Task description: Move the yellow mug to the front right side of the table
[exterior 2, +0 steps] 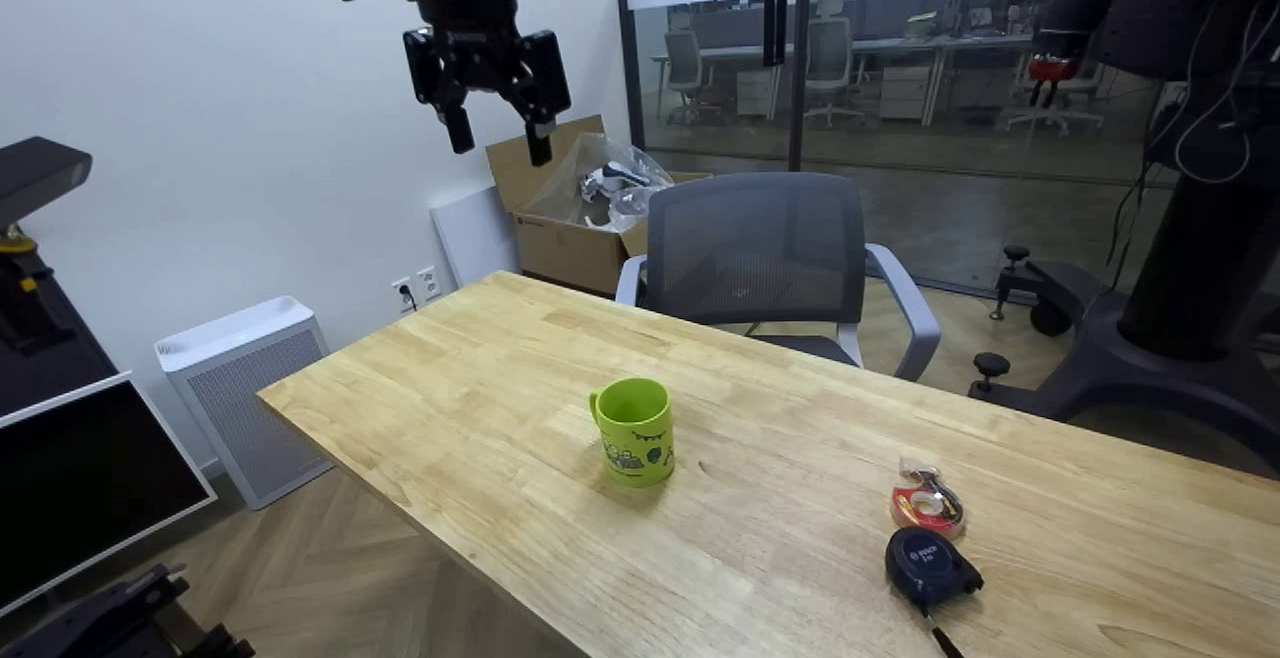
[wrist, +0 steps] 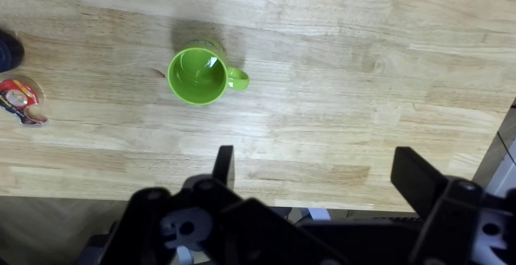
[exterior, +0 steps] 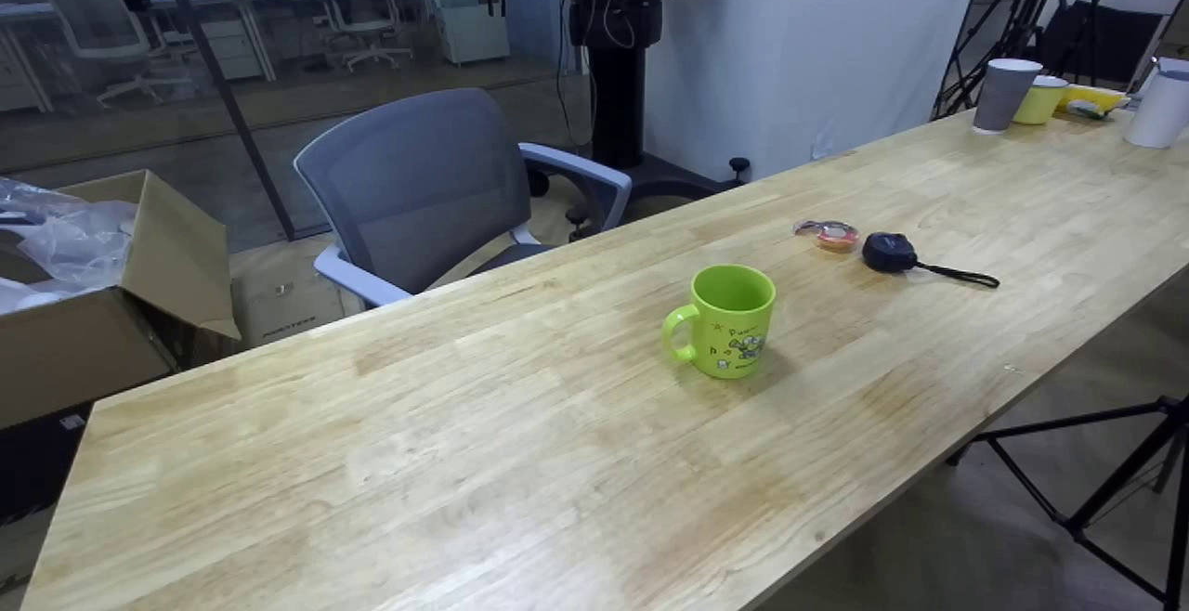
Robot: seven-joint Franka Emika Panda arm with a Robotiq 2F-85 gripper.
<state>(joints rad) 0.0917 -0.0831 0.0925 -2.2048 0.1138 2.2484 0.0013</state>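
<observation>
One lime-yellow mug [exterior 2: 637, 443] stands upright on the counter [exterior: 446, 462], inboard of both long edges and apart from the other things. The fingers [exterior 2: 540, 143] hang above counter level, spread wide with nothing between them. Wrist view puts the mug off to the side of the gap, not within it.

What could go wrong, as I judge it:
- Straight drop from this pose: likely misses the mug. Cause: sideways offset.
- Its handle [wrist: 240, 83] seems to lie along the closing direction. One finger could land on it, twisting or tipping the mug.
- Glossy wall may slip if the pinch is high or weak.
- "Front right" depends on whose side is meant. Wrong reading, or overshoot near an edge, could mean a misplaced or fallen mug.
- Low travel toward the tape measure [exterior 2: 930, 563] might snag its strap [exterior: 960, 274].
- A yellow-green cup [exterior: 1042, 102] at the far end, in an exterior view, could be mistaken for the target.

Count, on the counter: lime-yellow mug, 1; tape measure, 1; tape dispenser [exterior 2: 908, 510], 1; grey cup [exterior: 1005, 96], 1; yellow-green cup, 1, partly behind the grey; white cup [exterior: 1156, 110], 1; yellow item [exterior: 1082, 95], at least 1, kind unclear. Beside it: mesh-backed chair [exterior 2: 757, 248], 1; opened carton [exterior 2: 565, 253], 1.
</observation>
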